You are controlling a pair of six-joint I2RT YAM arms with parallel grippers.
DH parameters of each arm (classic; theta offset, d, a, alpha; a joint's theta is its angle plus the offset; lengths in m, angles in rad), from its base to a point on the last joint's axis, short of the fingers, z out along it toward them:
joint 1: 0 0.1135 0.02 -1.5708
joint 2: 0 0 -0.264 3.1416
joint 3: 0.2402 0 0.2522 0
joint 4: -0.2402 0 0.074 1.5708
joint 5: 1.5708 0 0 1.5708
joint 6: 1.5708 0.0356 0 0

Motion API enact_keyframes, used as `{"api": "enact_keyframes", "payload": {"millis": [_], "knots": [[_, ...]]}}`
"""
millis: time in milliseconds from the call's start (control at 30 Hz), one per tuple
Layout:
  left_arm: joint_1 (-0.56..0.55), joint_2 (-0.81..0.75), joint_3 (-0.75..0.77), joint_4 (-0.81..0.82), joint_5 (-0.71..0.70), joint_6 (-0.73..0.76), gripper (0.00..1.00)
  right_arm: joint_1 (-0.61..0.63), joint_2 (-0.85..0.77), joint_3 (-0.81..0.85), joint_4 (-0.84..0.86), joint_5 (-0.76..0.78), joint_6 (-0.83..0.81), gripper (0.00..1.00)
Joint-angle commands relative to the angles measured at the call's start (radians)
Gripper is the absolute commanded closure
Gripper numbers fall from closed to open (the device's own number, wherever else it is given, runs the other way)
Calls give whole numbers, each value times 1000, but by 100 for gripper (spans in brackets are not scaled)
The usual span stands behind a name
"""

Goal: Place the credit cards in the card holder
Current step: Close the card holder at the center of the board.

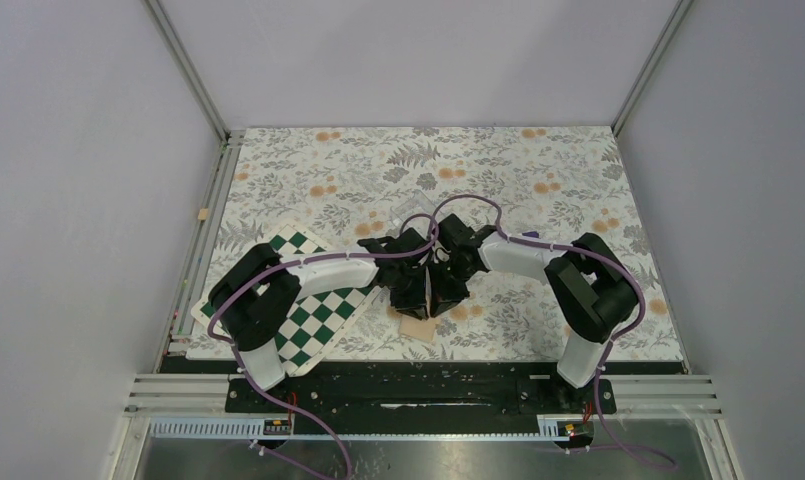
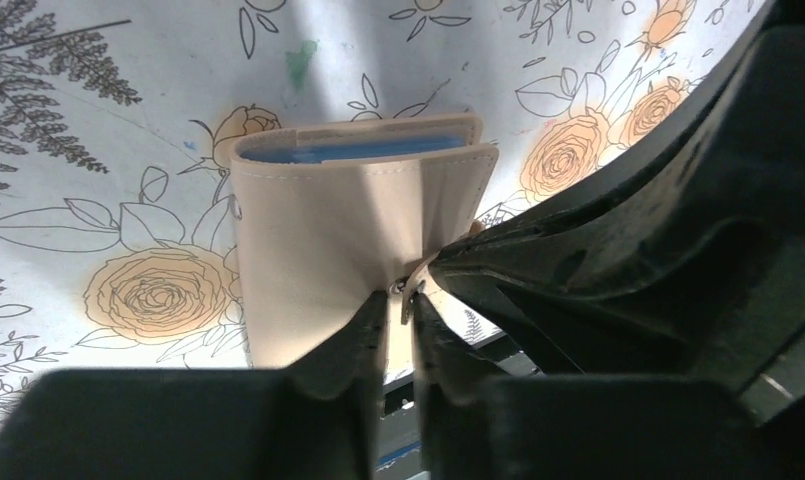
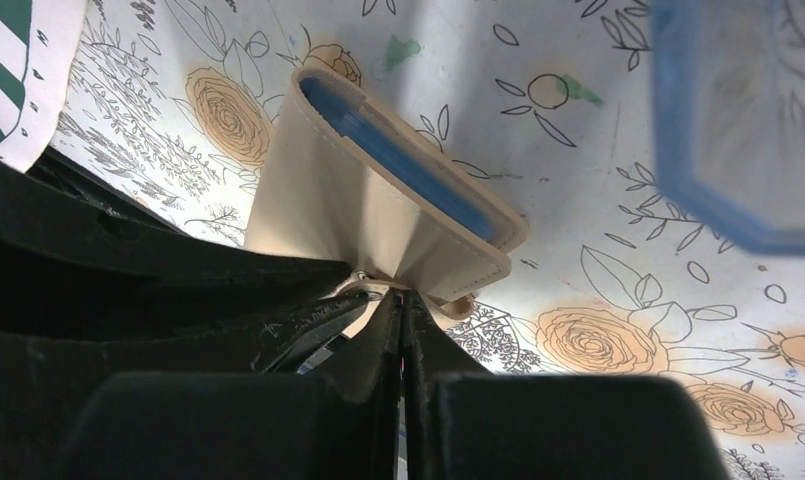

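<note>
The tan card holder [image 2: 318,250] lies partly folded on the floral cloth at the front centre, its blue lining [image 3: 398,150] showing along the open edge; from above only a tan corner [image 1: 418,328] shows under the two wrists. My left gripper [image 2: 403,300] has its jaws parted by a narrow slit, with the clasp tab [image 2: 410,288] between the tips. My right gripper [image 3: 403,298] is shut on the holder's lower tan edge. Both grippers meet over the holder [image 1: 433,285]. The credit cards are hidden from every view.
A green-and-white chequered board [image 1: 318,310] lies under the left arm at the front left. A clear box with a blue rim [image 3: 738,120] stands just behind the two grippers. The table's front edge runs just in front of the holder.
</note>
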State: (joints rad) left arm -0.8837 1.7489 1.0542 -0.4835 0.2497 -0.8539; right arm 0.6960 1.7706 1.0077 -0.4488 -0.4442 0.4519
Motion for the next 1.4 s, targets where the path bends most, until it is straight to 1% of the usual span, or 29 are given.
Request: {"api": "enact_keyframes", "payload": {"millis": [0, 33, 100, 167, 300, 367, 467, 600, 867, 1067, 1367], "knots": [[-3, -32, 12, -49, -67, 33, 78, 39, 44, 8, -57, 106, -23, 100], [-4, -36, 17, -57, -77, 35, 75, 39, 44, 8, -57, 109, -23, 100], [-3, -43, 25, -70, -87, 37, 75, 40, 42, 5, -57, 111, -21, 100], [-3, -48, 24, -73, -93, 39, 78, 40, 40, 3, -55, 109, -17, 100], [-4, -30, 18, -72, -95, 32, 88, 40, 34, -4, -36, 90, -2, 100], [-4, -21, 8, -59, -89, 27, 90, 39, 30, -9, -22, 76, 11, 100], [-4, -20, -8, -31, -78, 13, 90, 39, 19, -17, -6, 59, 27, 100], [-3, -30, -24, -11, -74, -1, 86, 39, 4, -31, 16, 41, 53, 100], [9, -81, -64, 59, -35, -48, 87, 40, -11, -34, 27, 43, 75, 100], [32, -152, -125, 161, 14, -115, 79, 39, 4, -42, 28, 47, 79, 100], [32, -111, -142, 205, 47, -128, 86, 40, 7, -41, 28, 46, 77, 100]]}}
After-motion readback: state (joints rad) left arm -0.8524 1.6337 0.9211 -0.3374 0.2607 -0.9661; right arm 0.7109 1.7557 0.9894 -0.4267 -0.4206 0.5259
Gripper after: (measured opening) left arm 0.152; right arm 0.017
